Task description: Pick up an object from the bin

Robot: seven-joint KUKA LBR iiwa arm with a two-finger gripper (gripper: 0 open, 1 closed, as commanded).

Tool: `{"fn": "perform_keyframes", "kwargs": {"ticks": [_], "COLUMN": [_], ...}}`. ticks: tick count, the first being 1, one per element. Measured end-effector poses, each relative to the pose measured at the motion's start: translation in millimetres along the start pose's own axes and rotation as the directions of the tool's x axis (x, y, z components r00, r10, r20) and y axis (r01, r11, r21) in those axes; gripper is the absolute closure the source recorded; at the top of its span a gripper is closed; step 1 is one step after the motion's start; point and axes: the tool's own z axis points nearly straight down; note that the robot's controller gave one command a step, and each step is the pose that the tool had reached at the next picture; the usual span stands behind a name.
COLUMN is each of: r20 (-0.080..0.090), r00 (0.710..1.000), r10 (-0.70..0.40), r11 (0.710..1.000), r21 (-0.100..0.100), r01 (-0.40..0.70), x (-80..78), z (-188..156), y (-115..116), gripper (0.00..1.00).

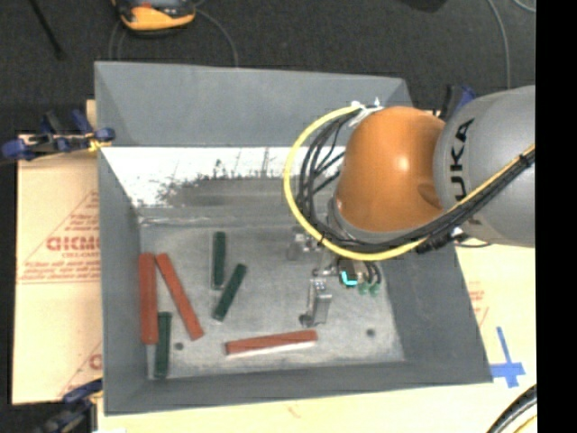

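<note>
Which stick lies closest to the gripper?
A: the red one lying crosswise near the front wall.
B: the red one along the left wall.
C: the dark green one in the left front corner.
A: the gripper is beside the right end of the crosswise red stick, near the bin's front wall.

red bars (178,296), perhaps dark-green bars (229,292)

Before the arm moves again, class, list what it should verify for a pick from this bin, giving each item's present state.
1. Gripper within the bin walls: ok.
2. A thing close by, the red bar on the floor near the front wall: ok.
3. Red bar lying clear of other things: ok.
4. Gripper centred over the red bar: not ok, it is near the bar's right end.
5. Three green bars away from the gripper: ok.
</note>
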Motion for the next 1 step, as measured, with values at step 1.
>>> {"fn": "perform_keyframes", "kwargs": {"ticks": [1], "r20": [0.008], "r00": [1.000], "r10": [0.001], "r11": [1.000], "r21": [0.000], "r01": [-0.001], "x": [-1.6], "z": [-3.6], "y": [-0.1], "gripper": [0.00]}}
